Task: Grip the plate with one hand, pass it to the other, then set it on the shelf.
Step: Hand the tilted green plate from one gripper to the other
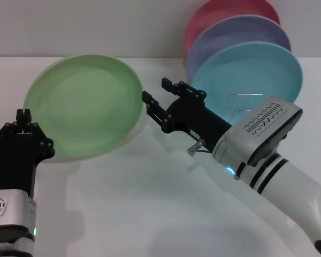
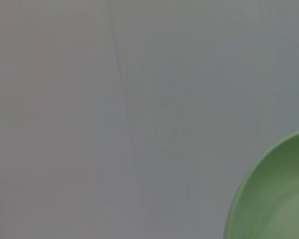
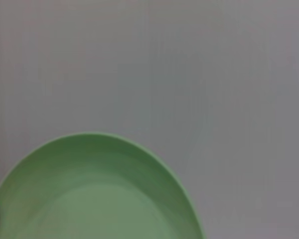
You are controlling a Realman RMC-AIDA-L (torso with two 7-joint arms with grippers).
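The light green plate (image 1: 85,110) hangs tilted above the white table, its shadow lying below it. My left gripper (image 1: 24,114), on the arm with the green light, is shut on the plate's left rim. My right gripper (image 1: 156,90), on the arm with the blue light, stands open right beside the plate's right rim, its fingers not closed on it. The plate fills a corner of the left wrist view (image 2: 276,196) and the lower part of the right wrist view (image 3: 94,194). The wire shelf (image 1: 246,103) stands at the back right, behind my right gripper.
A turquoise plate (image 1: 257,69), a lavender plate (image 1: 241,32) and a pink plate (image 1: 224,12) stand upright on the shelf at the back right. My right arm's grey housing (image 1: 265,128) covers part of the shelf. A grey wall runs behind the table.
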